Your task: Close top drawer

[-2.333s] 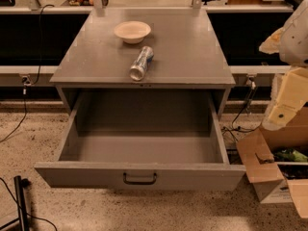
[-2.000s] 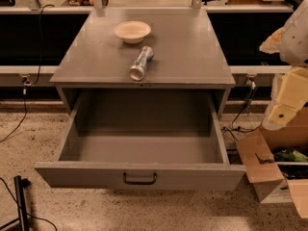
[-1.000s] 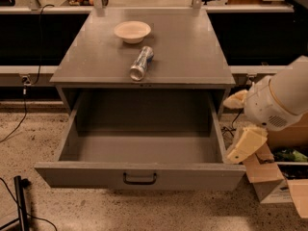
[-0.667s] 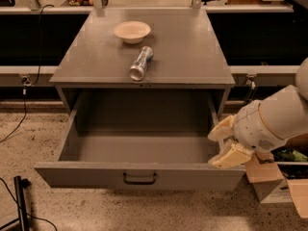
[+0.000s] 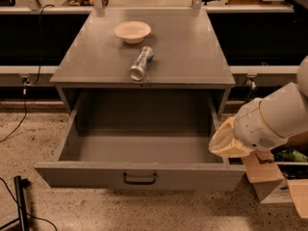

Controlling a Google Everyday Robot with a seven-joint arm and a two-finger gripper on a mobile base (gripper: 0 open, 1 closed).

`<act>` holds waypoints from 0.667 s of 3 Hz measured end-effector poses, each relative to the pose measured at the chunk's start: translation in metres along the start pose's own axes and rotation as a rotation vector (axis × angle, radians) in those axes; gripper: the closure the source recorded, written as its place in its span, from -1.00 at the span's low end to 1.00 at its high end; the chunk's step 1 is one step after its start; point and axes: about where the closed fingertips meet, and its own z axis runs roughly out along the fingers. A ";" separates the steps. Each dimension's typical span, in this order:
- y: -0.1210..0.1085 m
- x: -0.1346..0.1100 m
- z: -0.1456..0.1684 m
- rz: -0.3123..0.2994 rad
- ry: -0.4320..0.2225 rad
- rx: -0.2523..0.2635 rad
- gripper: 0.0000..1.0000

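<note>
The top drawer (image 5: 86,175) of a grey metal cabinet is pulled far out toward the camera. Its inside is bare. A small dark bar handle (image 5: 139,179) sits at the centre of its flat front panel. My gripper (image 5: 225,142), cream-coloured on a thick white arm (image 5: 274,121), reaches in from the right. It hangs at the drawer's right wall, near the front right corner and just above the front panel's top edge. I cannot tell whether it touches the drawer.
A cream bowl (image 5: 132,31) and a metal can (image 5: 141,63) lying on its side rest on the cabinet top (image 5: 192,52). Cardboard boxes (image 5: 272,179) stand on the floor at the right. Black cables and a stand (image 5: 20,203) are at the lower left.
My arm has swung down and left from the right edge of the view to the drawer's right front corner. The drawer, bowl and can have not moved.
</note>
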 end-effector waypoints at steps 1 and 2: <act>0.029 -0.007 0.031 -0.004 -0.023 -0.067 1.00; 0.074 -0.014 0.083 -0.017 -0.047 -0.141 1.00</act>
